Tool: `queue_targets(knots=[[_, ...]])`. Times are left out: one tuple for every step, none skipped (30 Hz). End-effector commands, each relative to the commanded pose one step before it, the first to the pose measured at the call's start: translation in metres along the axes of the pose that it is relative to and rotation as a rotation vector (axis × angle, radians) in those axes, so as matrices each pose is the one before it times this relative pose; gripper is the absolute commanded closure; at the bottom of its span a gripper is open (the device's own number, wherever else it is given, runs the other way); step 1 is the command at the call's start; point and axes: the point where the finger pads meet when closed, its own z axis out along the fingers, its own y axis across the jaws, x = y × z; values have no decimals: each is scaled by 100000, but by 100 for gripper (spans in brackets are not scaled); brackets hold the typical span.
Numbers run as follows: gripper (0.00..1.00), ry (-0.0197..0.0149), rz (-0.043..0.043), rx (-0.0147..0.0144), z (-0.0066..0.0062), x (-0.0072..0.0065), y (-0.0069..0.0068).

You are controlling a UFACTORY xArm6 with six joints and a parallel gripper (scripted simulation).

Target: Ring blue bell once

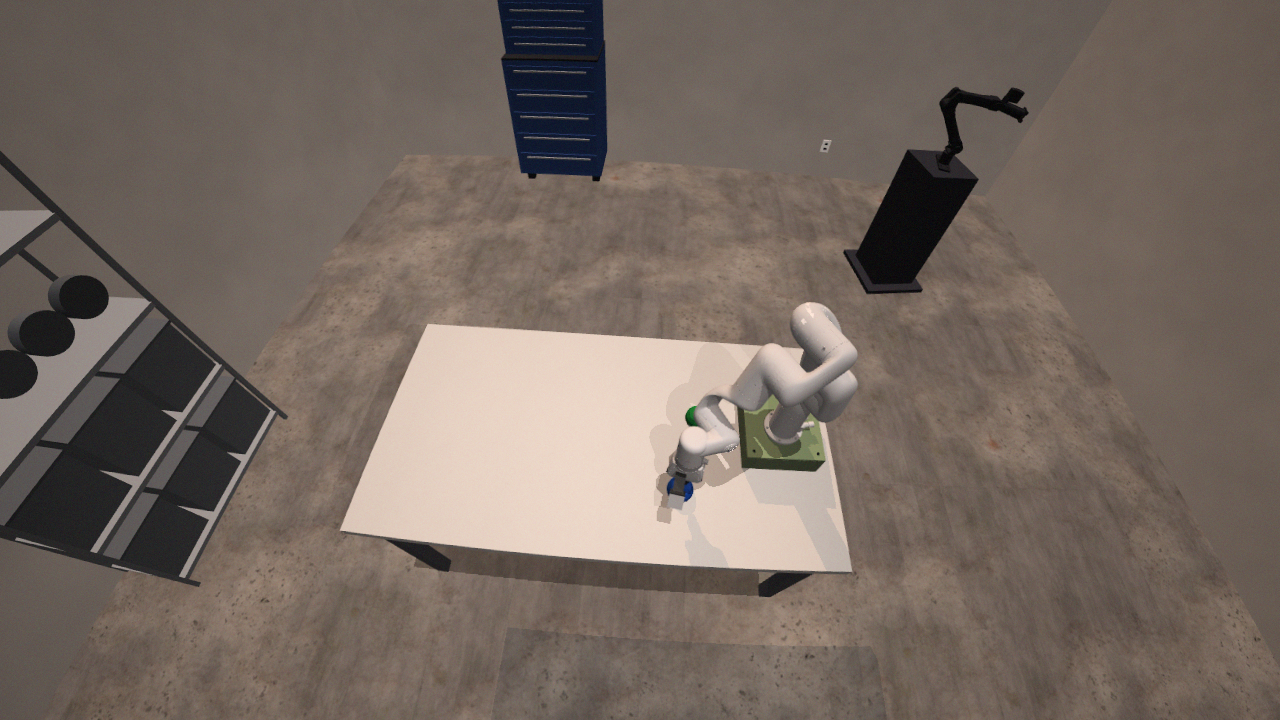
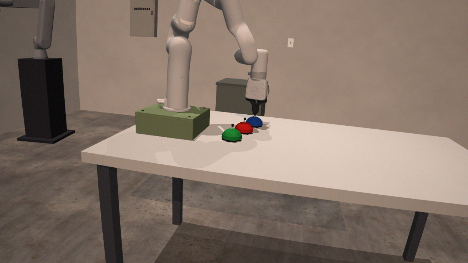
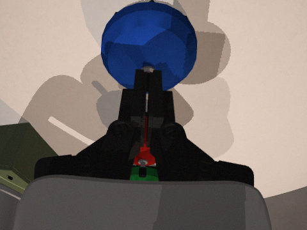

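Observation:
Three dome bells stand in a row on the white table (image 2: 327, 156) (image 1: 501, 429): green (image 2: 231, 134), red (image 2: 244, 127) and blue (image 2: 254, 122). The blue bell also shows in the wrist view (image 3: 149, 43) and from above (image 1: 673, 484). My gripper (image 2: 255, 112) (image 3: 147, 87) (image 1: 680, 486) is shut and points straight down, its fingertips on the blue bell's top where the button sits. The button itself is mostly hidden by the fingertips. The red bell (image 3: 144, 155) and green bell (image 3: 144, 174) show through the gap behind the fingers. From above, the green bell (image 1: 691, 414) peeks out beside the arm.
The arm's green base block (image 2: 172, 121) (image 1: 780, 443) stands on the table beside the bells. A second arm on a black pedestal (image 1: 908, 219) (image 2: 42, 98), a blue drawer cabinet (image 1: 553, 89) and a shelf rack (image 1: 116, 420) stand off the table.

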Motion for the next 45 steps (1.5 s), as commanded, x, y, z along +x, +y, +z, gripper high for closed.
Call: queue_targets(knots=[[100,228,-1,-238,165,92,96],[100,0,0,0,13,0,0],[100,0,0,0,0,0,0],[100,0,0,0,0,0,0],[100,0,0,0,0,0,0],[100,0,0,0,0,0,0],[100,0,0,0,0,0,0],[100,0,0,0,0,0,0],[100,0,0,0,0,0,0],[100,0,0,0,0,0,0],[100,0,0,0,0,0,0],[100,0,0,0,0,0,0],[100,0,0,0,0,0,0],[100,0,0,0,0,0,0],[100,0,0,0,0,0,0],[100,0,0,0,0,0,0],[100,0,0,0,0,0,0],[100,0,0,0,0,0,0],[100,0,0,0,0,0,0],[100,0,0,0,0,0,0],[100,0,0,0,0,0,0],[100,0,0,0,0,0,0],[100,0,0,0,0,0,0],[100,0,0,0,0,0,0],[100,0,0,0,0,0,0],[100,0,0,0,0,0,0],[100,0,0,0,0,0,0],[100,0,0,0,0,0,0],[100,0,0,0,-1,0,0],[100,0,0,0,-5,0,0],[100,0,0,0,0,0,0],[100,0,0,0,0,0,0],[100,0,0,0,-13,0,0],[100,0,0,0,-23,0,0],[100,0,0,0,-37,0,0],[100,0,0,0,-52,0,0],[100,0,0,0,-69,0,0],[100,0,0,0,-87,0,0],[100,0,0,0,-106,0,0],[100,0,0,0,-126,0,0],[100,0,0,0,-146,0,0],[100,0,0,0,-166,0,0],[100,0,0,0,-185,0,0],[100,0,0,0,-204,0,0],[100,0,0,0,-221,0,0]])
